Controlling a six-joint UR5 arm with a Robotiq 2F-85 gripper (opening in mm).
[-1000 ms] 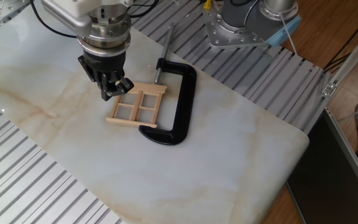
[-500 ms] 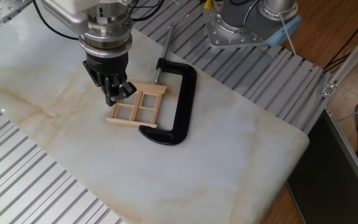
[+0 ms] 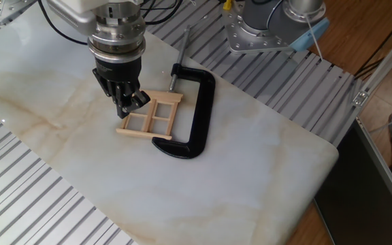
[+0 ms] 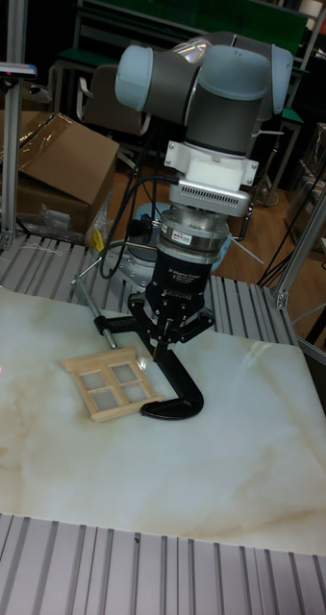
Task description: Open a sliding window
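Note:
The sliding window (image 3: 151, 117), a small pale-wood frame with crossbars, lies flat on the marble slab (image 3: 250, 170). Its right side sits inside the mouth of a black C-clamp (image 3: 193, 116). My gripper (image 3: 131, 104) points straight down at the window's upper-left corner, with its fingertips pressed together and well above the frame. In the tall fixed view the gripper (image 4: 155, 352) hangs over the right end of the window (image 4: 109, 374), next to the C-clamp (image 4: 178, 402). Nothing sits between the fingers.
The C-clamp's screw rod (image 3: 180, 53) reaches toward the back of the slab. The arm's metal base (image 3: 260, 30) stands behind on ribbed aluminium rails (image 3: 39, 204). A cardboard box (image 4: 57, 154) sits beyond the table at the left.
The gripper has shifted slightly right and closer to the window's corner since one second ago. The window and the clamp have not visibly moved.

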